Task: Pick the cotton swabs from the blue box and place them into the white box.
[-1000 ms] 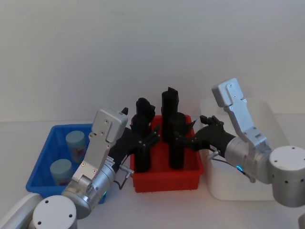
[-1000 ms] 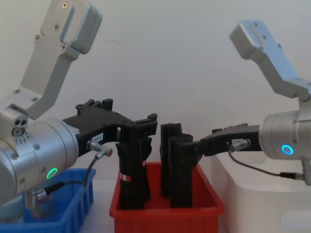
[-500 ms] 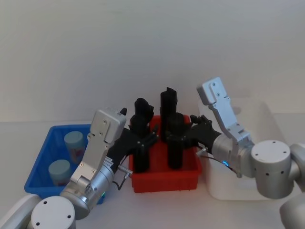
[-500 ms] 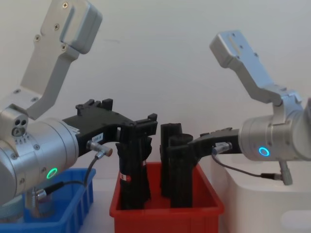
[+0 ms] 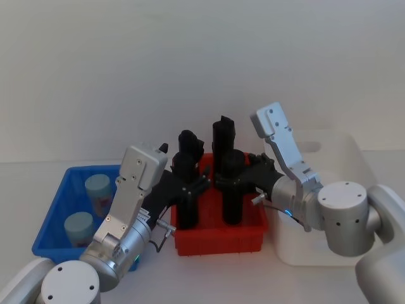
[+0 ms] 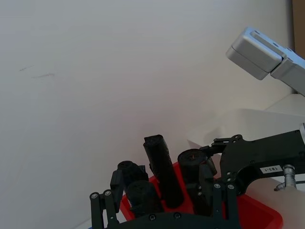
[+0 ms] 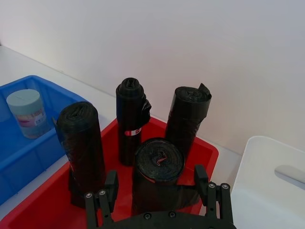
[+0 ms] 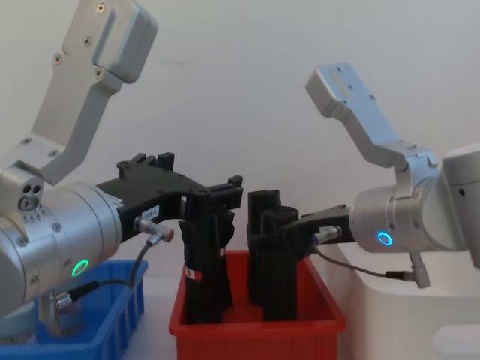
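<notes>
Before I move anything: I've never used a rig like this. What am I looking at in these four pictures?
This is a two-armed robot working at a white table. One picture is taken from its head, looking down, and one from its chest, looking across. The other two come from a camera on each wrist, looking out past that arm's jaws.

From the robot's left to its right stand a blue bin with two teal-lidded jars, a red bin with four upright black rolls, and a white tub.

The left arm and the right arm both reach over the red bin. Each has its jaws open at the rolls. Nothing looks gripped, and the jars sit untouched.
</notes>
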